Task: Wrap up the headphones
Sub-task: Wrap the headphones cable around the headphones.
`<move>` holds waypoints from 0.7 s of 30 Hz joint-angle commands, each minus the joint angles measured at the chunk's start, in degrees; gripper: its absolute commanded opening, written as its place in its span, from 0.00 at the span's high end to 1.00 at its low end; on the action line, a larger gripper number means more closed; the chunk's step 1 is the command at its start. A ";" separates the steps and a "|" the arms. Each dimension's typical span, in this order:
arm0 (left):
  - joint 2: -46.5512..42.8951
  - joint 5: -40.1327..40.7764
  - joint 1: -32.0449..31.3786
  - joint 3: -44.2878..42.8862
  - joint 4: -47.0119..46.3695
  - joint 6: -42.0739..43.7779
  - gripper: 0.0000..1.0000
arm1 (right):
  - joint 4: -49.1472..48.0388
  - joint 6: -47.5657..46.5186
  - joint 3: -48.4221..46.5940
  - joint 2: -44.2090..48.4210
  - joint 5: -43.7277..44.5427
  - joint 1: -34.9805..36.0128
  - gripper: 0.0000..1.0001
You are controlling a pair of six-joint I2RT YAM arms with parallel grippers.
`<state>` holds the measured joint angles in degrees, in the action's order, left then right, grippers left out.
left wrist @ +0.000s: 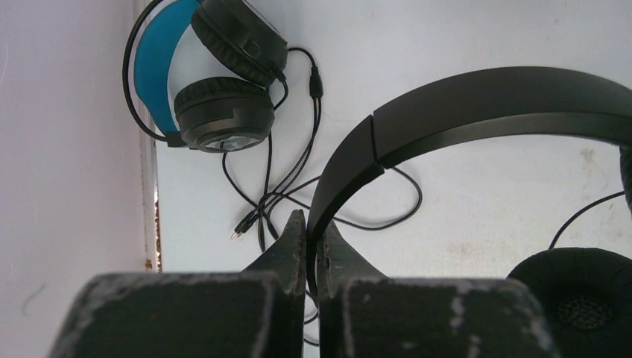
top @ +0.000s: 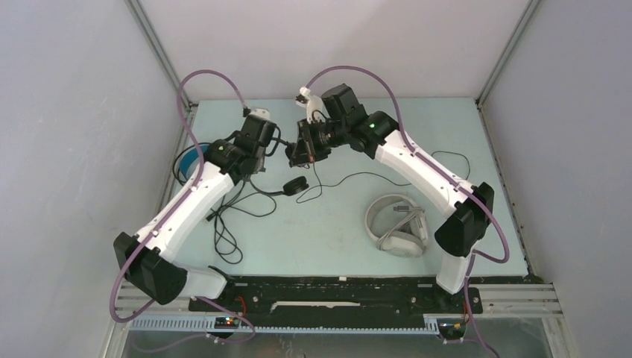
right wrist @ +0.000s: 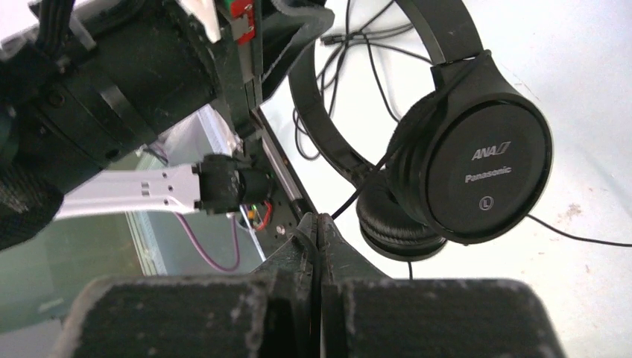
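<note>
The small thin black on-ear headphones hang above the table between my two grippers. My left gripper is shut on the middle of the headband. In the right wrist view the two ear cups hang close in front, one marked with an L. My right gripper is shut on the thin black cable running down from the cups. From above, the left gripper and right gripper nearly meet at mid table, with one ear cup below them.
The bulky black headset with blue lining lies by the left wall, its cable looped over the table beside it. The white over-ear headset lies at the right front near the right arm. A long black cable trails across the middle.
</note>
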<state>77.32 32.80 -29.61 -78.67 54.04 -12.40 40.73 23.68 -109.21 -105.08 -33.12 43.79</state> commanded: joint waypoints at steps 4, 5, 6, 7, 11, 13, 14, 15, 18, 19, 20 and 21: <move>-4.12 5.07 0.95 -1.72 -12.45 -10.25 1.00 | -16.09 13.05 10.15 6.24 7.64 0.92 1.00; -4.49 5.93 0.95 -1.35 -13.62 -11.04 1.00 | -20.82 15.62 12.71 7.37 8.72 0.86 1.00; -4.80 6.77 0.95 -1.00 -14.23 -11.99 1.00 | -22.81 17.61 14.80 8.29 9.73 0.74 1.00; -5.18 7.54 0.95 -0.43 -15.20 -12.79 1.00 | -25.78 19.56 16.67 8.83 10.38 0.72 1.00; -7.13 8.82 0.95 2.35 -19.52 -15.31 1.00 | -32.41 23.18 19.97 9.52 12.42 0.99 1.00; -8.32 9.19 1.04 3.78 -21.01 -16.26 1.00 | -33.57 23.81 20.85 10.02 13.04 1.28 1.00; -8.93 9.14 1.04 4.65 -21.81 -16.28 1.00 | -34.38 24.23 21.52 10.36 13.23 1.31 1.00; -9.40 9.22 1.04 5.27 -22.41 -16.09 1.00 | -35.31 24.59 22.44 10.87 13.75 1.21 1.00; -10.54 9.66 1.04 7.38 -23.72 -15.90 1.00 | -38.36 24.34 24.13 12.21 14.70 0.99 1.00; -10.99 9.61 1.11 8.18 -24.38 -15.96 1.00 | -39.64 24.31 24.37 12.40 14.41 0.87 1.00; -11.41 9.45 1.13 9.04 -24.88 -16.30 1.00 | -40.11 24.31 24.23 12.29 13.99 0.89 1.00; -11.86 9.11 1.19 9.78 -25.64 -16.60 1.00 | -41.11 24.47 24.03 12.13 13.41 0.97 1.00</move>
<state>68.73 39.48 -29.17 -71.55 37.06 -24.95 5.74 46.98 -85.41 -95.18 -19.64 44.38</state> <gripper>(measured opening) 0.022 0.007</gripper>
